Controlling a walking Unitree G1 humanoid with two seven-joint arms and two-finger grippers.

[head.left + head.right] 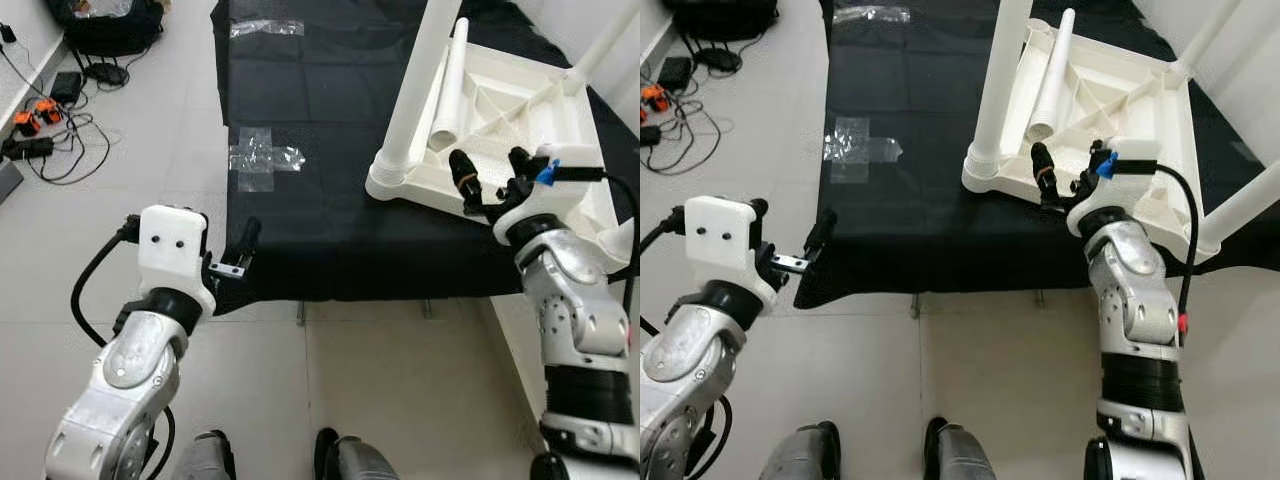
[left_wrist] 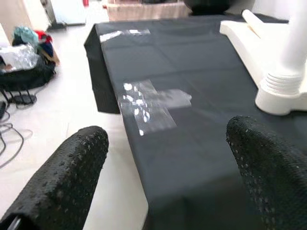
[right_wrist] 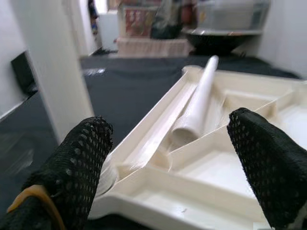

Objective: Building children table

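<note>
Worktop: a low surface draped in a black cloth (image 1: 330,215), standing on a pale tiled floor (image 1: 180,140); the cloth hangs over the near edge.
Children's table: a white plastic table top (image 1: 520,130) lies upside down on the right half of the worktop, its ribbed underside facing up and its right side lying within the worktop's right edge.
Fitted legs: one white leg (image 1: 420,85) stands upright in the socket at the table top's near left corner; another leg (image 1: 600,55) rises from the far right corner.
Loose leg: a white tube (image 1: 452,85) lies flat inside the underside, just beside the upright leg, running from near to far.
Right gripper: the right gripper (image 1: 490,180) is at the near edge of the table top, its fingers spread wide with nothing between them; in the right wrist view the black fingertips (image 3: 79,165) frame the loose tube and the ribs.
Left gripper: the left gripper (image 1: 240,255) hovers at the worktop's near left corner, over the cloth's edge, wide open and empty.
Tape: a clear crossed patch (image 1: 260,158) is stuck on the cloth's left side, a second strip (image 1: 265,27) near the far left corner.
Floor clutter: cables (image 1: 60,140) and a black bag (image 1: 110,25) lie off to the left.
</note>
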